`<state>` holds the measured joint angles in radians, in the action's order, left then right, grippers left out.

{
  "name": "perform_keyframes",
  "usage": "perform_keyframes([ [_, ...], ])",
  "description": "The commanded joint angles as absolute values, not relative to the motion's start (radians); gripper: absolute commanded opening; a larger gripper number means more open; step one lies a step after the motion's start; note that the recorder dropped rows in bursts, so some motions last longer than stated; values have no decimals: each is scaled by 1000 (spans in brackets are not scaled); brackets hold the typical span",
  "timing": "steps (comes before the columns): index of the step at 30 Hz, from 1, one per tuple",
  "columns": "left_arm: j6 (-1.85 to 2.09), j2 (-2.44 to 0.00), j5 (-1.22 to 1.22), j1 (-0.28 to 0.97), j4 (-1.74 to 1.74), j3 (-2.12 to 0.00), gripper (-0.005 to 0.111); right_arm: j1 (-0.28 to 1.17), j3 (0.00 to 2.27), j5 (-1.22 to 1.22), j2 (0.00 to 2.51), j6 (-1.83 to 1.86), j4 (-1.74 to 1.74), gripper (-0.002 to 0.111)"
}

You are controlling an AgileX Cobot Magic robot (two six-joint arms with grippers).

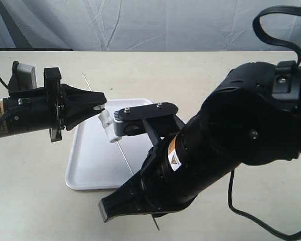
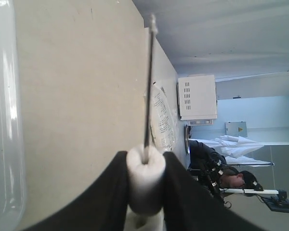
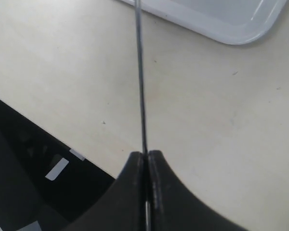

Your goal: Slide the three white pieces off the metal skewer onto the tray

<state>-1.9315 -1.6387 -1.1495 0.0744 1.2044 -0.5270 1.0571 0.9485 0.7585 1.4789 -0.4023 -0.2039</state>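
The metal skewer (image 1: 125, 158) slants over the white tray (image 1: 90, 165), held in the air. My left gripper (image 1: 101, 104) is shut on the topmost white piece (image 2: 145, 168). The skewer (image 2: 148, 86) runs bare from that piece to its far tip. More white pieces (image 1: 109, 126) sit on the rod just below the left fingers, partly hidden by the right wrist camera housing. My right gripper (image 3: 147, 156) is shut on the skewer (image 3: 140, 86) near its lower end, off the tray's near edge. The tray (image 3: 221, 21) lies beyond it. In the exterior view the right gripper (image 1: 136, 181) is past the tray's near edge.
The beige table (image 1: 30, 201) surrounds the tray. A black cable (image 1: 241, 213) trails on the table at the right. The table's edge and a black surface with white patches show beside the right fingers. The bulky right arm (image 1: 241, 130) fills the right side.
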Motion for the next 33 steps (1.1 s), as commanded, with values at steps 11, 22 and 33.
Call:
perform_keyframes([
  [11,-1902,-1641,-1125,82,1124,-531,18,1076,942,797,1473,-395,-194,-1],
  [22,-1898,-1641,-1095,65,1106,-553,18,1119,942,859,1471,-395,-190,-1],
  [33,-1898,-1641,-1090,-58,1149,-561,18,1119,942,907,1467,-395,-186,-1],
])
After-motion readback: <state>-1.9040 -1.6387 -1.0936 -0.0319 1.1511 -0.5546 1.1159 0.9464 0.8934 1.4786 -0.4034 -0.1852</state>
